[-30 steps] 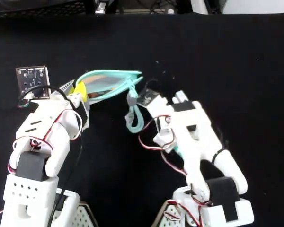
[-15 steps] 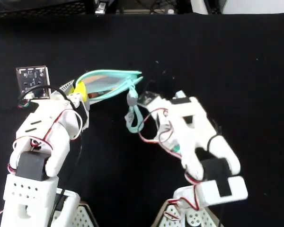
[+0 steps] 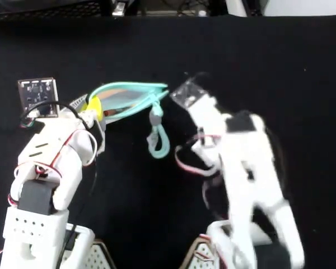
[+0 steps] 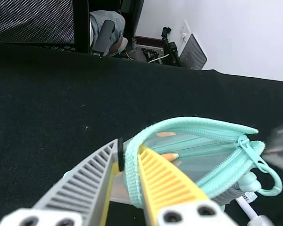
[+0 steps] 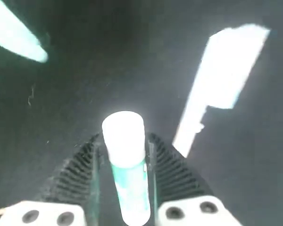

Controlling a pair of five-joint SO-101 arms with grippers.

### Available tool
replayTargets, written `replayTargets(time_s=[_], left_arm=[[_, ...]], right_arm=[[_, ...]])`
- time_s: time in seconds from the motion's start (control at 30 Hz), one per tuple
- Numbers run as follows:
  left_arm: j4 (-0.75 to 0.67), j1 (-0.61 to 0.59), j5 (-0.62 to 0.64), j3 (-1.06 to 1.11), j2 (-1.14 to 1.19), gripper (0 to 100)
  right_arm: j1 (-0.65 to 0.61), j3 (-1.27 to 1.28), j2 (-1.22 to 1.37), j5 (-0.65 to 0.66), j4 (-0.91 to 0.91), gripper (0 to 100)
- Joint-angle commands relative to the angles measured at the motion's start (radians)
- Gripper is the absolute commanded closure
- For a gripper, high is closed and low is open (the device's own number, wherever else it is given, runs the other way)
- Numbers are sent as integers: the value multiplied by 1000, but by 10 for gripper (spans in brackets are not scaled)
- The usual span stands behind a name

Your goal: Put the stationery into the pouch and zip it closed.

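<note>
Left of the table's middle, we see the teal pouch gaping, its rim clamped by the left gripper. Our right gripper grasps a white-capped stick near the pouch's zipper end. We judge it best aimed lengthwise into the mouth, then released.

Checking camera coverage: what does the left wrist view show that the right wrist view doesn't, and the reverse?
Left wrist view: the left pincer clamped on the rim of the mint pouch, with a pencil inside. Right wrist view: the right pincer gripping a white-and-teal stick, with a blurred white object beyond. Both: the black table.
</note>
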Motion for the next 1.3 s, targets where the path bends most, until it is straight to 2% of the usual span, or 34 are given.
replayTargets(time_s=[0.0, 0.13, 0.27, 0.43, 0.57, 0.87, 1.1, 1.27], left_arm=[[23, -24, 6, 140, 35, 970], [23, -21, 6, 142, 35, 970], [23, -22, 6, 142, 35, 970], [23, -24, 6, 142, 35, 970], [23, -24, 6, 143, 35, 970], [23, -24, 6, 143, 35, 970], [23, -24, 6, 143, 35, 970], [23, -24, 6, 143, 35, 970]], right_arm=[[-20, -42, -369, -81, 17, 986], [-123, -104, -630, -265, -40, 985], [-275, -96, -762, -437, -262, 985], [-456, -4, -746, -473, -605, 985], [-542, 71, -674, -473, -815, 985], [-555, 101, -463, -479, -918, 985], [-520, 205, -371, -476, -1065, 985], [-486, 243, -351, -476, -1051, 985]])
